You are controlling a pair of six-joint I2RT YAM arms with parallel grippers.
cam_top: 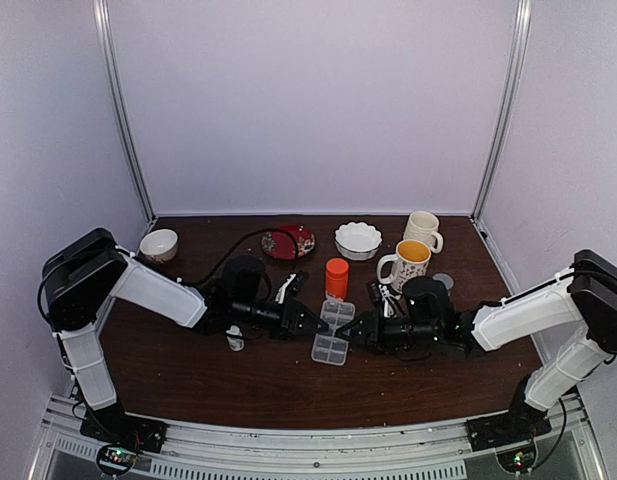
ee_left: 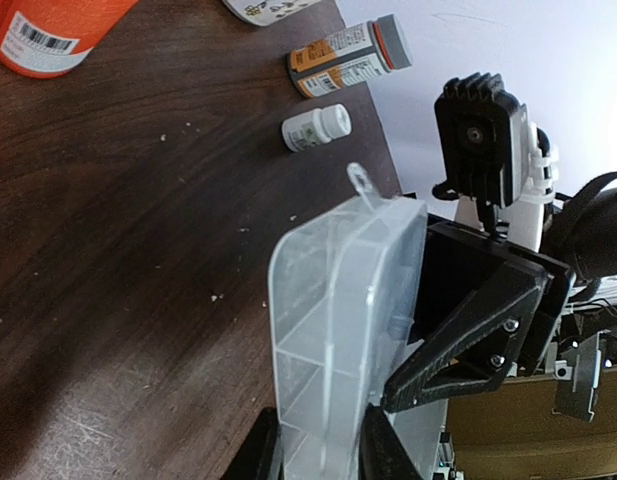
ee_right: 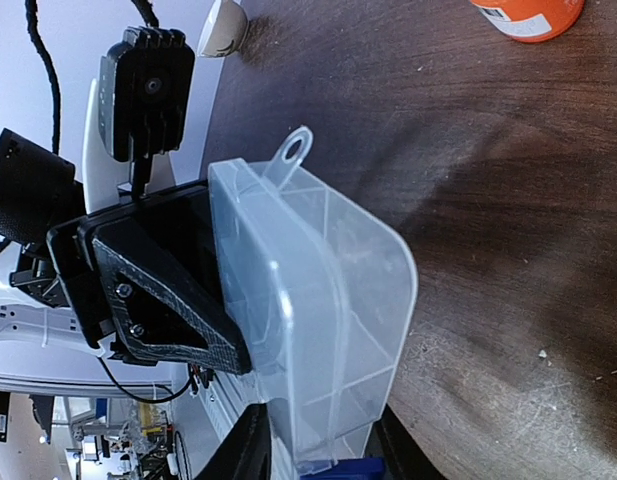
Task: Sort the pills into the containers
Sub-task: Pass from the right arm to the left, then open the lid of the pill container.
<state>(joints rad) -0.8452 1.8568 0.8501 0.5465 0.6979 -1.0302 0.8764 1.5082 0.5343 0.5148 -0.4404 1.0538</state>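
The clear pill organizer (cam_top: 332, 334) sits at the middle of the table between both grippers. My left gripper (cam_top: 316, 325) is shut on its left end; in the left wrist view the divided cells (ee_left: 323, 330) run up from between the fingers of this gripper (ee_left: 318, 452). From the other side my right gripper (cam_top: 352, 335) is opening around the organizer (ee_right: 328, 300), with the plastic between its fingers. The cells that show hold no pills. Tiny pale specks (ee_left: 216, 296) lie on the wood; whether they are pills I cannot tell.
An orange bottle (cam_top: 336, 278) stands just behind the organizer. Two mugs (cam_top: 406, 264) and a white bowl (cam_top: 358, 240) are at the back right, a red plate (cam_top: 288, 242) and a small bowl (cam_top: 159, 245) at the back left. Small bottles (ee_left: 314, 128) lie nearby.
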